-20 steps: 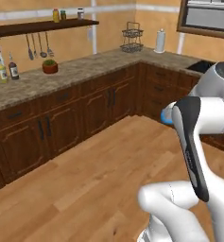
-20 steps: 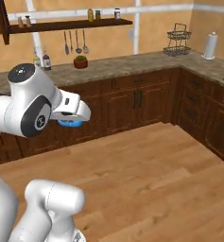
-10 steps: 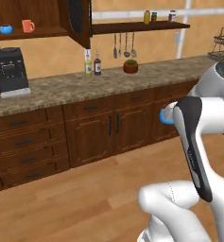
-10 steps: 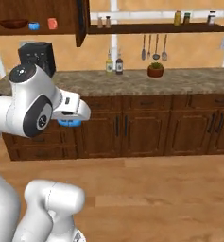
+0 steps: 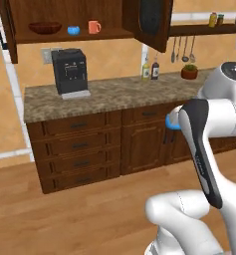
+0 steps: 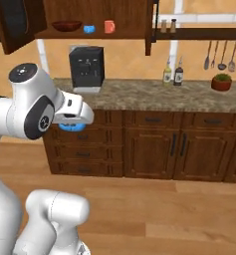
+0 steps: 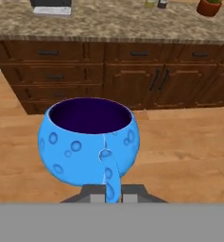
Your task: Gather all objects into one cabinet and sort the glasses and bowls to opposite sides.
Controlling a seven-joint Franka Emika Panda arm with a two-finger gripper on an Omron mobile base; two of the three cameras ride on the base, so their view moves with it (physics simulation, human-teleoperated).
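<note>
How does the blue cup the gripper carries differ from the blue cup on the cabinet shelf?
The carried blue cup is clamped by its handle in the gripper, up in the air over the wooden floor; the shelf blue cup stands free in the open cabinet, between the brown bowl and the orange mug. Both are squat, round and bright blue.

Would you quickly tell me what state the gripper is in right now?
Gripper: shut on the blue cup, pinching its handle, with the cup upright.
</note>
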